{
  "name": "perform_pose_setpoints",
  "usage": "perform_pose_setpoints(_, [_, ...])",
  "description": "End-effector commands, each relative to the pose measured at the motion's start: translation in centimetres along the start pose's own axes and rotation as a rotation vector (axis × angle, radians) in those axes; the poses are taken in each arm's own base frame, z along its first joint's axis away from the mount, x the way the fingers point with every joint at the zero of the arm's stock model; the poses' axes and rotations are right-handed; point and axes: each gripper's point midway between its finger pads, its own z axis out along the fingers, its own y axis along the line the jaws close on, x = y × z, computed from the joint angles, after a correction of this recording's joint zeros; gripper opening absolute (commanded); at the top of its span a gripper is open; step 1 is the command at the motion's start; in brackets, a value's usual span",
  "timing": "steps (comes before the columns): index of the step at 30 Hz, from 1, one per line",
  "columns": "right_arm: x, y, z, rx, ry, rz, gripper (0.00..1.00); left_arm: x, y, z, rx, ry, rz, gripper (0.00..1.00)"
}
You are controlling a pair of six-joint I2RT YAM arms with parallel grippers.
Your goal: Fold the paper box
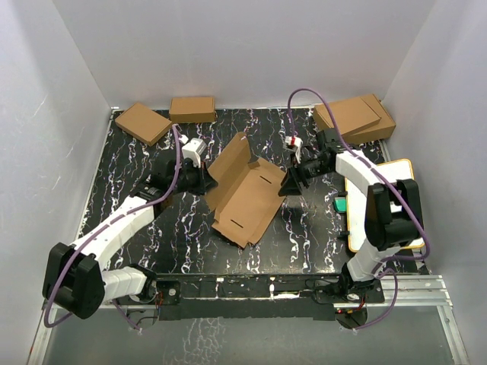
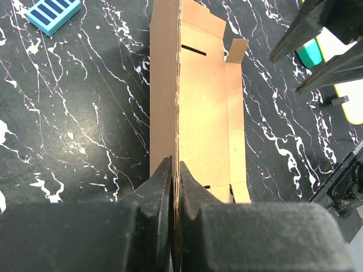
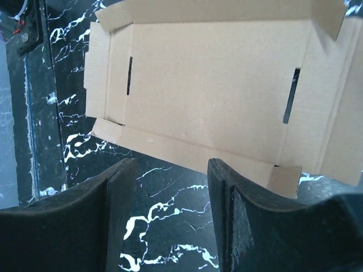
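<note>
Paper box (image 1: 245, 194): pinched raised flap (image 2: 164, 85) with left gripper (image 2: 176, 170); held right gripper (image 3: 170, 170) spread apart just beside edge.

Plain brown corrugated-cardboard paper box (image 1: 243, 194). Black tabletop (image 1: 304, 228), white marble veining. My left gripper (image 2: 176, 170) and right gripper (image 3: 170, 164): matte black. Light-blue rectangular block (image 2: 52, 12), dark-blue stripes. White flat board (image 1: 392, 169) with yellow rim, right edge.

Bright, even overhead light, soft short shadows, sharp top view, wrist-view foregrounds blurred (very close)
</note>
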Motion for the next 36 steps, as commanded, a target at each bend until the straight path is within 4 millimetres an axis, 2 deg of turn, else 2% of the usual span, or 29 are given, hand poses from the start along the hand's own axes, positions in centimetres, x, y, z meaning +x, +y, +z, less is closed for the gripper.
perform_pose_setpoints(1, [-4.4,1.8,-2.3,-0.001,-0.091,-0.205,0.59,-2.7,-1.9,-1.5,0.060,-0.082,0.063,0.00])
perform_pose_setpoints(6, [-7.1,2.9,-3.9,0.036,-0.119,-0.305,0.65,-3.0,-2.5,-1.8,0.096,-0.107,0.061,0.00])
perform_pose_setpoints(8, [-7.8,3.8,-4.1,0.009,-0.148,-0.339,0.81,-3.1,-2.8,-1.9,0.110,-0.119,0.058,0.00])
perform_pose_setpoints(9, [-7.9,4.4,-4.0,-0.023,-0.169,-0.352,0.94,-3.1,-2.9,-1.9,0.118,-0.126,0.058,0.00])
perform_pose_setpoints(10, [-7.9,4.9,-3.8,-0.054,-0.187,-0.351,0.99,-3.1,-3.1,-2.0,0.126,-0.132,0.057,0.00])
perform_pose_setpoints(13, [-8.3,5.3,-3.5,-0.118,-0.223,-0.318,0.99,-3.2,-3.6,-2.1,0.158,-0.155,0.045,0.00])
perform_pose_setpoints(17, [-8.0,4.7,-3.2,-0.144,-0.200,-0.342,0.99,-3.4,-4.1,-2.5,0.180,-0.185,0.029,0.00])
perform_pose_setpoints(23, [-8.2,3.0,-3.3,-0.062,-0.159,-0.339,0.99,-4.1,-4.7,-3.2,0.200,-0.236,0.028,0.00])
perform_pose_setpoints(29, [-8.7,-0.8,-4.6,0.201,-0.107,-0.315,0.99,-4.2,-5.0,-3.7,0.216,-0.253,0.026,0.00])
perform_pose_setpoints(32, [-9.2,-1.1,-5.8,0.245,-0.158,-0.305,0.99,-4.5,-5.2,-4.0,0.223,-0.276,0.028,0.00])
perform_pose_setpoints(36, [-9.2,-0.7,-6.7,0.186,-0.226,-0.259,0.99,-4.7,-5.4,-4.1,0.237,-0.287,0.020,0.00])
